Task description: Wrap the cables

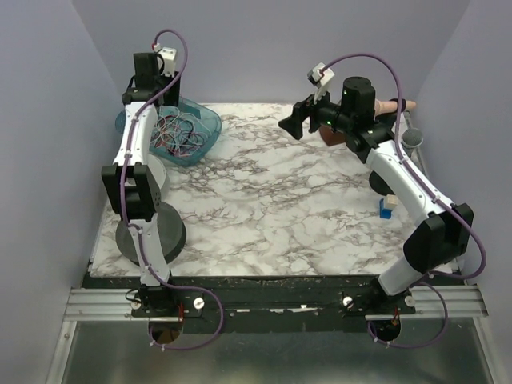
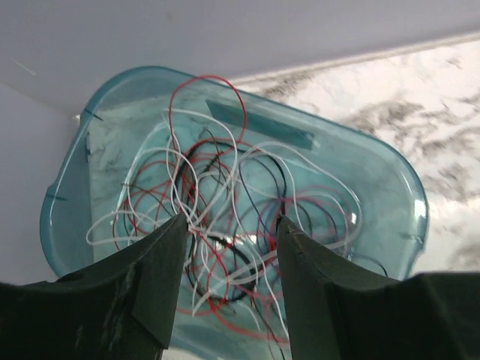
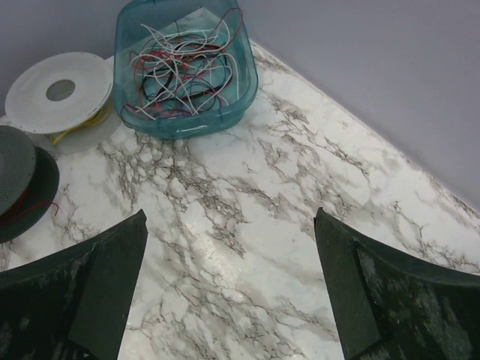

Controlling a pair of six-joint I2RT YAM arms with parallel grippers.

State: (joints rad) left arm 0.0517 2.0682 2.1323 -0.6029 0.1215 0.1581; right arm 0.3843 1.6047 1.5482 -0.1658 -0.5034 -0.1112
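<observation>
The cables [image 2: 225,195] are a tangle of thin red, white and black wires lying in many loops inside a teal plastic bin [image 2: 390,169]. The bin [image 1: 210,120] stands at the table's far left. My left gripper [image 2: 231,221] hangs just over the bin, its jaws apart with nothing between the tips; no wire is pinched. My right gripper [image 3: 230,213] hovers wide open above bare marble, holding nothing, and is seen just right [image 1: 290,124] of centre. From the right wrist, the cables [image 3: 184,64] and the bin [image 3: 180,124] show in the distance.
A white spool [image 3: 60,90] and a dark grey spool [image 3: 15,180] lie beside the bin on the left. A dark round base [image 1: 152,232] stands at front left. A blue block [image 1: 387,208], a brown object [image 1: 332,138] and a grey cup [image 1: 412,138] sit along the right edge.
</observation>
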